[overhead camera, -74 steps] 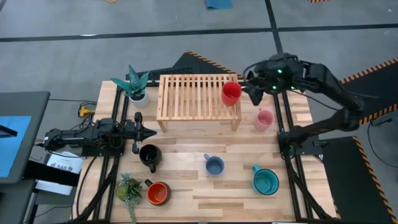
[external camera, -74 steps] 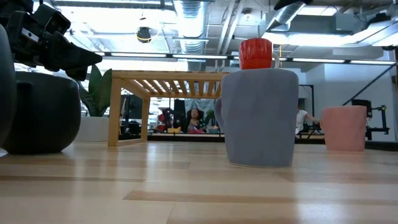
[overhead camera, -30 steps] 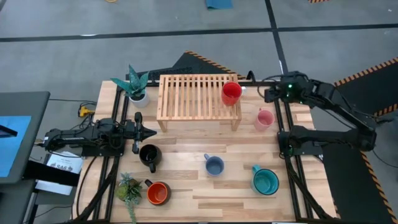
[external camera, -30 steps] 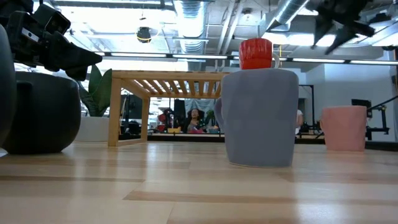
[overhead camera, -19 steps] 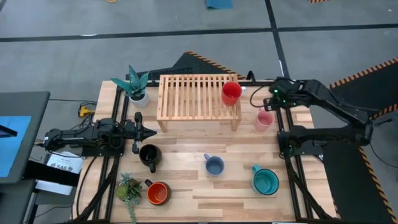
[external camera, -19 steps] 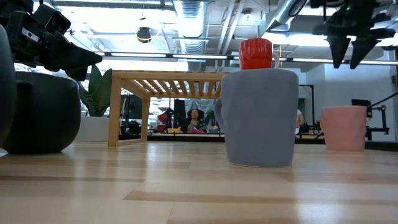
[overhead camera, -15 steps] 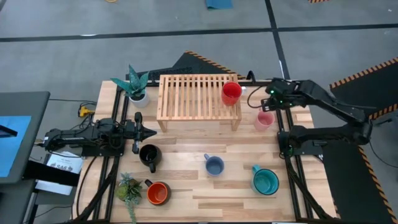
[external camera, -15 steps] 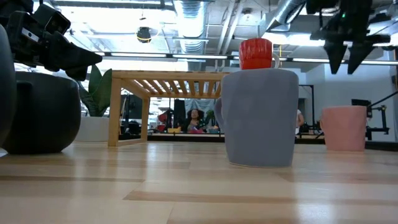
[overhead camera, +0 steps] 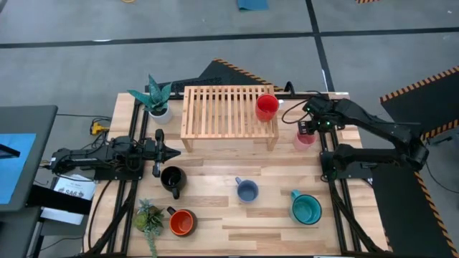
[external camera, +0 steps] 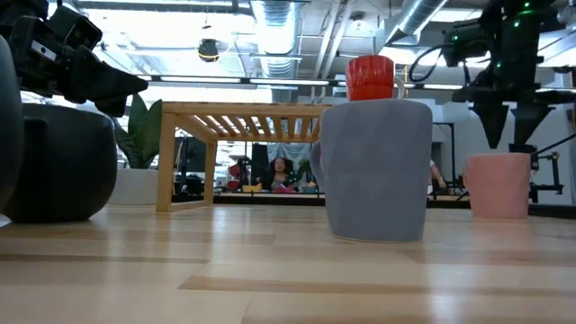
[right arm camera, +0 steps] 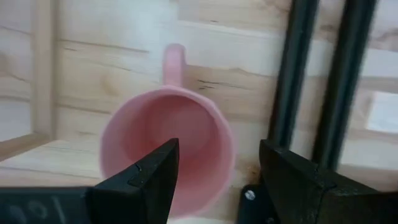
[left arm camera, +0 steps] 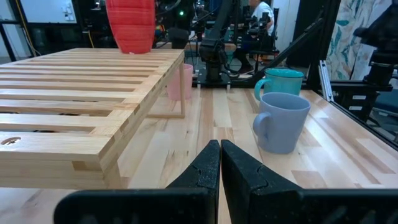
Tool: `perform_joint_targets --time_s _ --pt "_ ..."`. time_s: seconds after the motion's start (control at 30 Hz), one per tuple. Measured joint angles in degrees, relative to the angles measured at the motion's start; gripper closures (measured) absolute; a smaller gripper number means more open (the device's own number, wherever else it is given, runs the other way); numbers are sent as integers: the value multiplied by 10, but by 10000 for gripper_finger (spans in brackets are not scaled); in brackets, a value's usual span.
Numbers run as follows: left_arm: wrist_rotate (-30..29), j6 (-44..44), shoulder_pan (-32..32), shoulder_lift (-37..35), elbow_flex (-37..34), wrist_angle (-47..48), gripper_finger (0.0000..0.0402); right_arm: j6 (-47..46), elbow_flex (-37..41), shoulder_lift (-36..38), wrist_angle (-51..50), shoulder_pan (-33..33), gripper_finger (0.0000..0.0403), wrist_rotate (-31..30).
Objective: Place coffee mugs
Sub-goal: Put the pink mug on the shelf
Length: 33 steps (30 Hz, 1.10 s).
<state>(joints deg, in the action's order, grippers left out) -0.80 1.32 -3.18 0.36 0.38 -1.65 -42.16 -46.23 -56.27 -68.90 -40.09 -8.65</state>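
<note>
One red mug [overhead camera: 266,106] sits on the rack [overhead camera: 228,111]; right gripper [overhead camera: 305,129], fingers apart, hovers over the pink mug [right arm camera: 168,149]; four wait.

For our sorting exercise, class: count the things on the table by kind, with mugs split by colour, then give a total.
Red mug: 1
Pink mug: 1
Black mug: 1
Orange mug: 1
Blue mug: 1
Teal mug: 1
Plants: 2
Rack: 1
Total: 9
</note>
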Motion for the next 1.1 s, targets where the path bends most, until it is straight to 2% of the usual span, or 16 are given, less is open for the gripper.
perform_joint_targets --time_s 0.17,0.3,0.57,0.73,0.97,1.1 --pt "0 0 0 0 0 0 402 25 15 -9 11 -14 154 2" --pt "0 0 0 0 0 0 401 59 33 -29 20 -23 154 26" --pt "0 0 0 0 0 0 401 93 36 -56 56 -25 162 20" --pt "0 0 0 0 0 0 401 99 36 -79 65 -25 221 13" --pt "0 0 0 0 0 0 401 126 32 -98 60 -25 363 18" --pt "0 0 0 0 0 0 401 126 13 -78 26 -24 365 16"
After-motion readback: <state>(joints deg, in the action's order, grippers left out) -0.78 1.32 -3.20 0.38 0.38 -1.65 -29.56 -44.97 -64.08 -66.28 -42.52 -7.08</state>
